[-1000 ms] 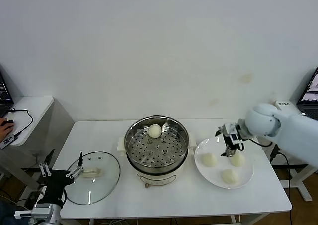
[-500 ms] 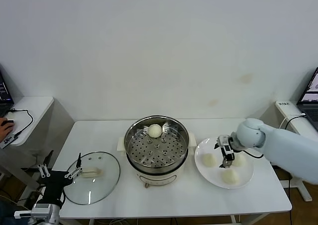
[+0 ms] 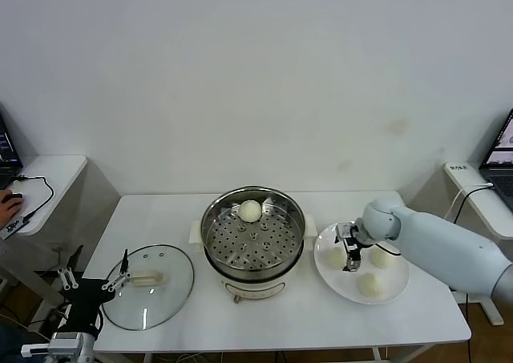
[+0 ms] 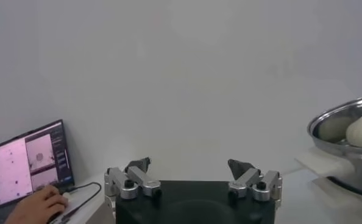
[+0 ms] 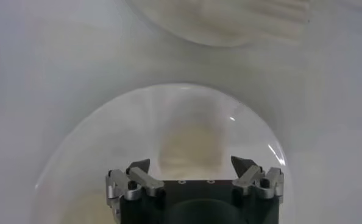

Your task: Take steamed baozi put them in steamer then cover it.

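Three steamed baozi (image 3: 369, 284) sit on the white plate (image 3: 398, 292), right of the steamer (image 3: 252, 233), and a fourth is already on the perforated tray (image 3: 250, 211). Your right tool (image 3: 349, 257) hangs over the plate's left side, right by the leftmost bun (image 3: 335, 256), fingers spread wide with nothing in them; its wrist view shows a bun (image 5: 191, 146) centred between the tips. So drop straight down, straddle it evenly, and close gently, since I reckon these squash easily. Lift clear of the pot's rim before swinging over. The left tool (image 3: 94, 281) waits open and empty at the worktop's (image 3: 321, 323) left edge, near the cover (image 3: 149, 286), which is still lying flat there.
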Available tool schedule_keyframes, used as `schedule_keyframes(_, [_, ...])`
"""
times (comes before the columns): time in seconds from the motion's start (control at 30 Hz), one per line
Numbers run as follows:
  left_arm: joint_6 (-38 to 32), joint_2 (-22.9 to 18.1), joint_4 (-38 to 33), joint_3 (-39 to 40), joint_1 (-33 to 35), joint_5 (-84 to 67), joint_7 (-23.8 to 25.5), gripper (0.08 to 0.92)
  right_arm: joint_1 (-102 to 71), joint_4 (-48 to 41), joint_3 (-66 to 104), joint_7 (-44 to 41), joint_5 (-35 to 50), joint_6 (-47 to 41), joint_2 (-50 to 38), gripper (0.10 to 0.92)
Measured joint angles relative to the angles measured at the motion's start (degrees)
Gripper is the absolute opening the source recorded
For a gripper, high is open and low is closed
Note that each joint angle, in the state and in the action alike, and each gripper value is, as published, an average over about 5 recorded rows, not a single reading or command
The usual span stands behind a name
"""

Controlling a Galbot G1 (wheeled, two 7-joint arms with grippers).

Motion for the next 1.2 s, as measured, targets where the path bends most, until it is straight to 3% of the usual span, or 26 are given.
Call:
schedule_keyframes(0.4, [0.0,-0.2,-0.3,0.4,-0.1,0.5,0.0,0.823,-0.6,-2.4,1.5,-0.5,0.0,0.4,1.3,0.65])
schedule_keyframes(0.8, [0.0,0.0,-1.4,0.2,0.3,0.4,-0.1,0.823,4.7,-1.1,0.2,-4.3,2.8,-0.2,-0.6,0.636])
schedule_keyframes(1.2, [0.2,0.6,-2.5,0.8,0.9,0.3,-0.2,0.823,22.1,6.1,-8.9,-6.3,11.7,-3.2,-5.2,0.646])
